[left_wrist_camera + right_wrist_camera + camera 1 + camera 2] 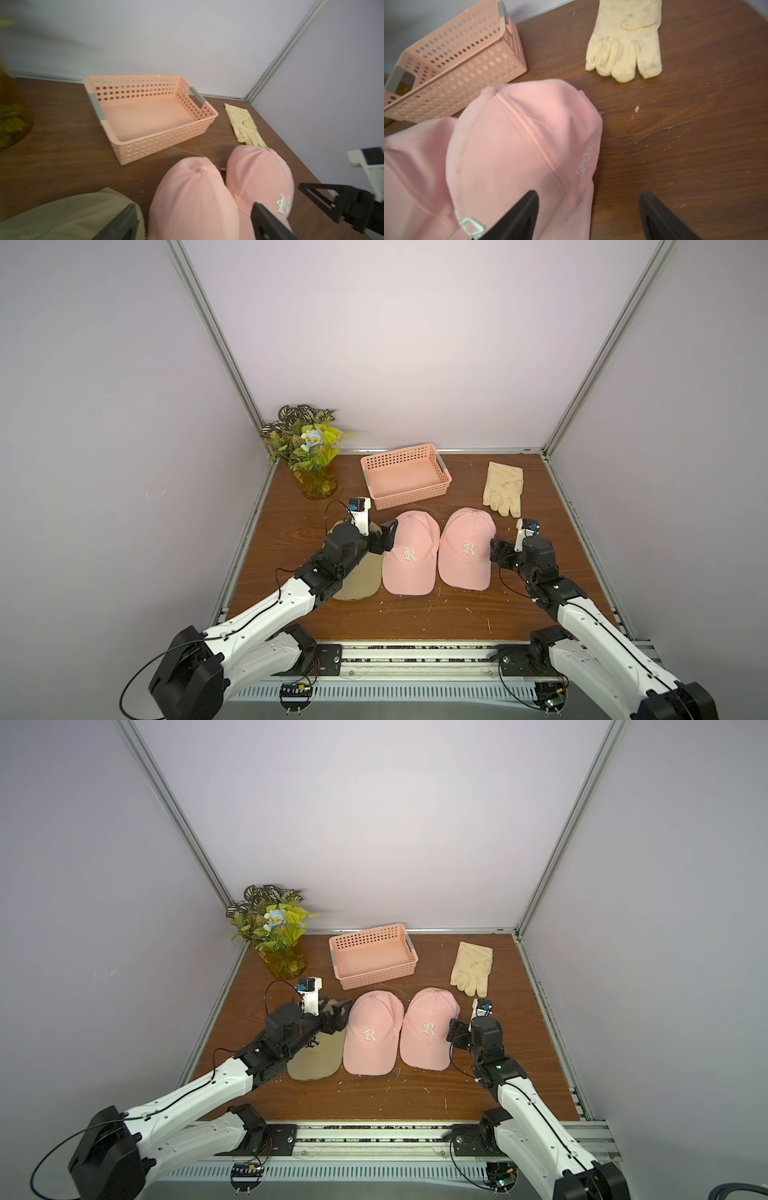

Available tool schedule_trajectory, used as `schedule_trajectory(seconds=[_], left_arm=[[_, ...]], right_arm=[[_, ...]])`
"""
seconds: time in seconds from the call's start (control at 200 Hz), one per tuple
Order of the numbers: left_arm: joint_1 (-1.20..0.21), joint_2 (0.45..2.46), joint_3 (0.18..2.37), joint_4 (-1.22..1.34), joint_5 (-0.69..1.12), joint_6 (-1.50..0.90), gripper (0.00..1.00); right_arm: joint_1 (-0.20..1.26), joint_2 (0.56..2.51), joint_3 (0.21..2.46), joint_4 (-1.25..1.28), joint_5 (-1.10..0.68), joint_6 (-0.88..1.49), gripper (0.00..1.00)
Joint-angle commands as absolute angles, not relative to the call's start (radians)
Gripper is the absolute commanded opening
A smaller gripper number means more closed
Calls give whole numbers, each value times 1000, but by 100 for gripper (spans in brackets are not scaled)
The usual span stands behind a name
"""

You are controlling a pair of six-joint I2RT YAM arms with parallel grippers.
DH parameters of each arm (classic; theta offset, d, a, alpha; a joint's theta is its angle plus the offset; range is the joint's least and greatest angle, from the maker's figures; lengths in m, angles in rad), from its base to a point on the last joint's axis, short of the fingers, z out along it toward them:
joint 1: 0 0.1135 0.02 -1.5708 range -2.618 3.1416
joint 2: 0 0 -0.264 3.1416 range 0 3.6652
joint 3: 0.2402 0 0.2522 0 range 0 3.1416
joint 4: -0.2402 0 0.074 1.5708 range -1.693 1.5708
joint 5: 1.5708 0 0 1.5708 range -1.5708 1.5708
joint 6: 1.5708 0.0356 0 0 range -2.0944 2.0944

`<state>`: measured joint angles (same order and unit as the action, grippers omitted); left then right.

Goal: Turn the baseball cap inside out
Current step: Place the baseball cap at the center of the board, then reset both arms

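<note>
Two pink baseball caps lie side by side, crowns up, in both top views: the left one (409, 556) and the right one (467, 549). A beige cap (359, 578) lies further left, partly under my left arm. My left gripper (388, 537) is open at the left pink cap's left side; in the left wrist view that cap (191, 199) bulges between the spread fingers. My right gripper (496, 549) is open at the right cap's right side. In the right wrist view the cap's lower edge (583, 199) lies between the fingers, which grip nothing.
A pink perforated basket (411, 495) stands behind the caps. A pale yellow glove (503, 488) lies at the back right. A potted plant (309, 452) fills the back left corner. Walls and metal rails enclose the wooden table (415, 614).
</note>
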<state>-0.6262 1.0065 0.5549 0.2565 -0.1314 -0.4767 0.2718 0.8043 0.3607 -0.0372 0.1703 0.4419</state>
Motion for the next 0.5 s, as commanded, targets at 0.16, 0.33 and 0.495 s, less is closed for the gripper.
schedule_trajectory(seconds=[0.16, 0.33, 0.495], left_arm=[[-429, 937, 531, 145, -544, -380, 87], [-307, 888, 442, 253, -598, -286, 93], [-207, 880, 317, 428, -602, -245, 100]], right_arm=[[273, 785, 408, 38, 542, 408, 83], [266, 811, 360, 208, 712, 377, 83], [231, 899, 322, 378, 791, 324, 85]])
